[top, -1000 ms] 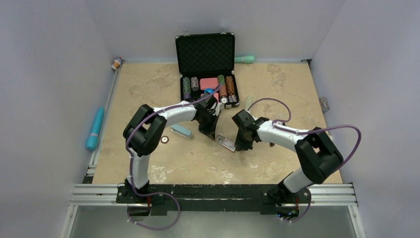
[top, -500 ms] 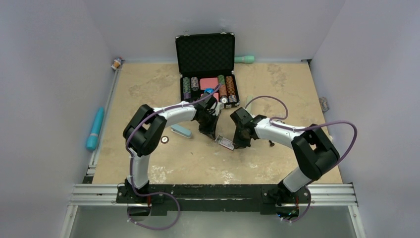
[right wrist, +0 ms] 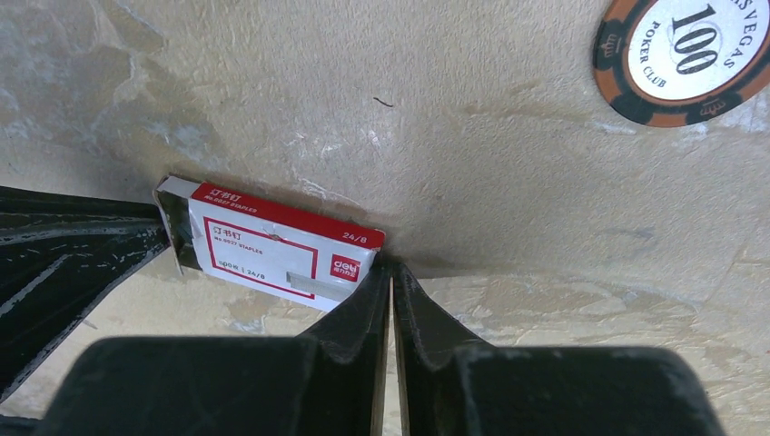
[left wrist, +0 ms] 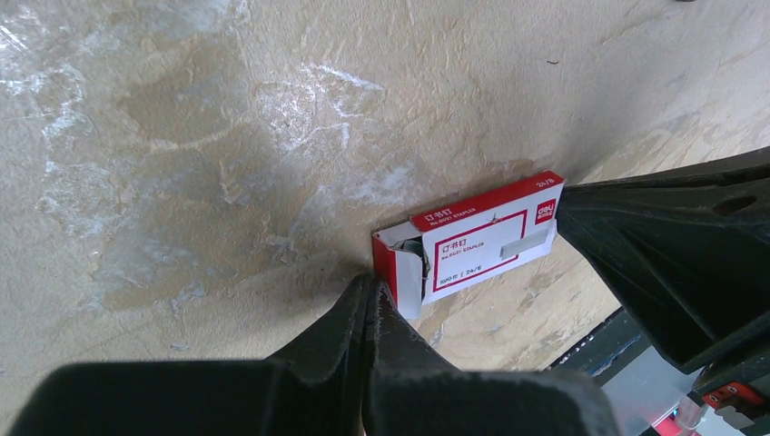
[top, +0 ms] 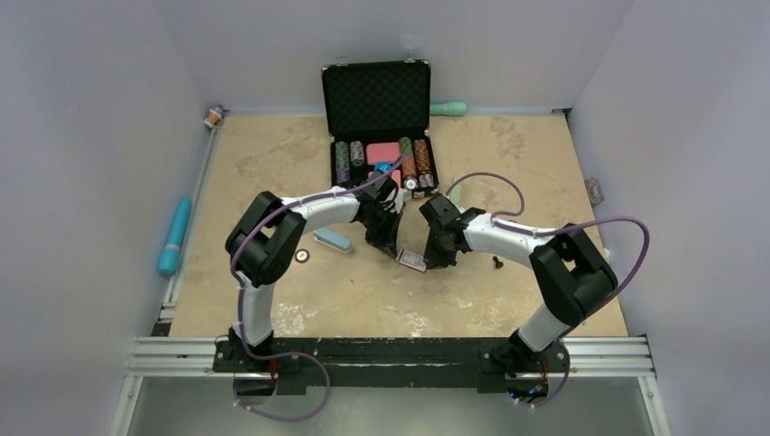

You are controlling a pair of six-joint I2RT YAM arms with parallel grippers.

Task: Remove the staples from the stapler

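A pale blue stapler (top: 331, 240) lies on the table left of my left gripper. No loose silver staple strips show in any view. A small red-and-white flat box (top: 411, 262) lies between my two grippers. My left gripper (top: 389, 247) is shut and empty, its tips (left wrist: 370, 283) touching the box's open end (left wrist: 404, 263). My right gripper (top: 434, 258) is shut and empty, its tips (right wrist: 390, 271) against the box's other end (right wrist: 350, 263).
An open black case (top: 381, 136) with poker chips stands at the back. A loose chip (right wrist: 686, 54) lies near the right gripper and another (top: 302, 255) by the stapler. A small dark object (top: 498, 263) lies to the right. A teal tube (top: 174, 234) lies off the left edge.
My right gripper has moved left and slightly back, sliding the red-and-white box toward the left gripper. The left arm has not moved.
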